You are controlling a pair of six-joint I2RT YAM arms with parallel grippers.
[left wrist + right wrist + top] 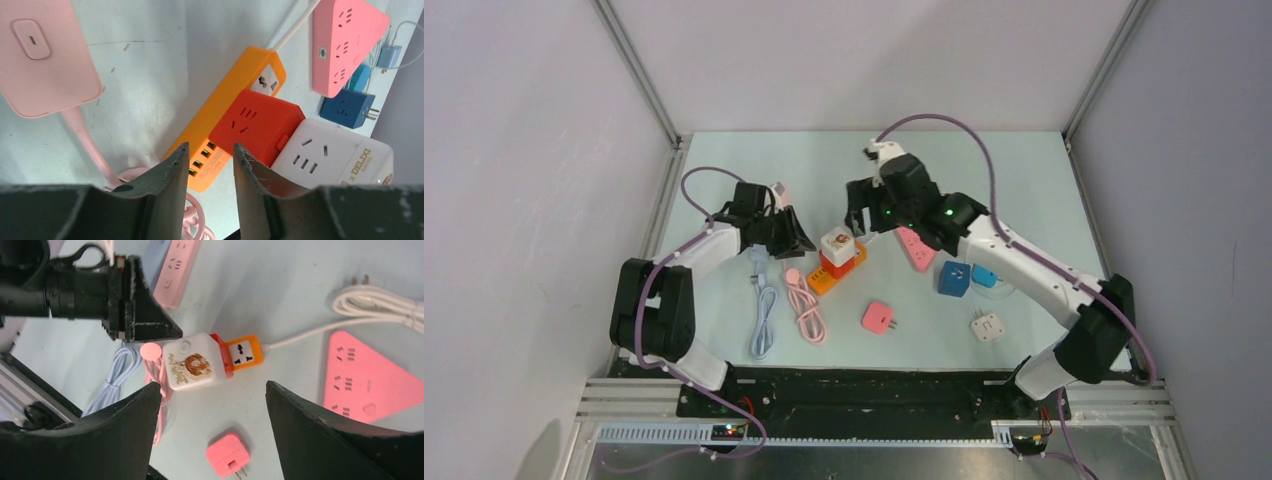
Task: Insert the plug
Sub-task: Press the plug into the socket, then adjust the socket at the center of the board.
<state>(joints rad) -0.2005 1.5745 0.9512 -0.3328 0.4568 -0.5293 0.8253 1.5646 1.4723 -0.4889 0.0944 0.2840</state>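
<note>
Pale green worktop (1024,180) is carrying the whole job, most of it lying around its middle. Both claws are hovering there, facing each other. The left claw (210,150) is standing only slightly parted and gripping nothing, while the right claw (212,385) is gaping wide, also empty. Between them the orange power strip (225,100) is lying slantwise. A white cube adapter (192,362) is sitting on a red cube adapter (255,125), which is itself sitting plugged into the strip. That stack is looking fully seated, so the insertion is probably finishing. A pink plug (879,318) is lying loose toward the near edge; if that one is meant, everything is remaining.
</note>
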